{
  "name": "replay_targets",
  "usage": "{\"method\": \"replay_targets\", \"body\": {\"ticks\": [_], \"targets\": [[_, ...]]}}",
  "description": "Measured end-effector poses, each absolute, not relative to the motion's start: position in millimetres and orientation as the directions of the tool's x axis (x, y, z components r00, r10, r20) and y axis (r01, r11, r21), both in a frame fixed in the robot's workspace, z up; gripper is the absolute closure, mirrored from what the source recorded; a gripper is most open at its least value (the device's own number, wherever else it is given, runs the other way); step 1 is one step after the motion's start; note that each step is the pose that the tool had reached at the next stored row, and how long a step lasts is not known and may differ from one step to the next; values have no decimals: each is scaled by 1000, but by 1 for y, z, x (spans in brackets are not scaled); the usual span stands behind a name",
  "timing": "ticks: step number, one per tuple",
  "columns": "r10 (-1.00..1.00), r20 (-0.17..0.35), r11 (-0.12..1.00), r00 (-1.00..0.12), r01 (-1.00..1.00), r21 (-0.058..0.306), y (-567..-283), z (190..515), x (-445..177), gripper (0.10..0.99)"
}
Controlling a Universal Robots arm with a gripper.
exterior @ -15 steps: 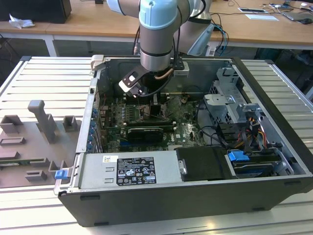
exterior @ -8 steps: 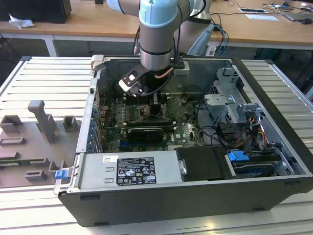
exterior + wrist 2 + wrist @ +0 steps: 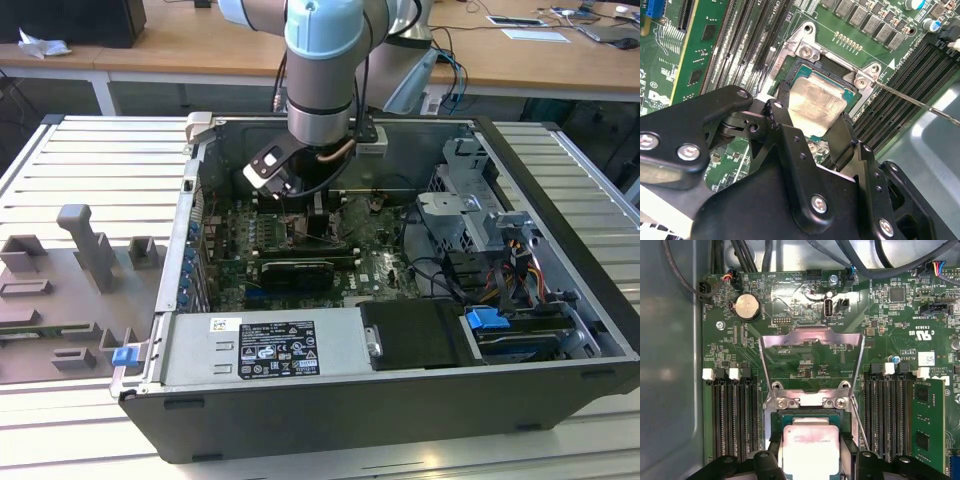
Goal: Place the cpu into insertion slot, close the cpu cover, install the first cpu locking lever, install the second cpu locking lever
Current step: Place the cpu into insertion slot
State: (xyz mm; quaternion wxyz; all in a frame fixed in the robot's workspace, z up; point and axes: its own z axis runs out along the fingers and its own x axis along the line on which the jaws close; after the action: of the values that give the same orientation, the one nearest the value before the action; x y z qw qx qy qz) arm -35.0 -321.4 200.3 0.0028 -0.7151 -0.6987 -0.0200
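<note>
In both wrist views the cpu (image 3: 815, 107) (image 3: 810, 445), a silvery square chip, lies within the outline of the insertion slot (image 3: 795, 52) on the green board. I cannot tell whether it rests fully in the slot. My gripper (image 3: 812, 117) (image 3: 810, 455) is shut on it, one black finger (image 3: 782, 100) against each of two opposite edges. The cpu cover (image 3: 812, 337), a silvery frame with a window, stands flipped open beyond the slot. A thin wire locking lever (image 3: 920, 102) sticks out unlatched beside the slot. In the exterior view the gripper (image 3: 300, 215) reaches down into the open computer case.
Long memory slots (image 3: 732, 415) flank the socket on both sides, and a memory card (image 3: 927, 420) stands in one. A coin battery (image 3: 747, 306) and cables (image 3: 875, 260) lie further along the board. The case walls (image 3: 190, 230), drive cage (image 3: 470, 215) and power supply (image 3: 270, 345) hem in the arm.
</note>
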Motion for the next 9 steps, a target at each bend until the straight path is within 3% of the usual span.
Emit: {"method": "replay_targets", "body": {"ticks": [9], "targets": [[999,32,-23,23,999,24,-321,198,-35,545]]}}
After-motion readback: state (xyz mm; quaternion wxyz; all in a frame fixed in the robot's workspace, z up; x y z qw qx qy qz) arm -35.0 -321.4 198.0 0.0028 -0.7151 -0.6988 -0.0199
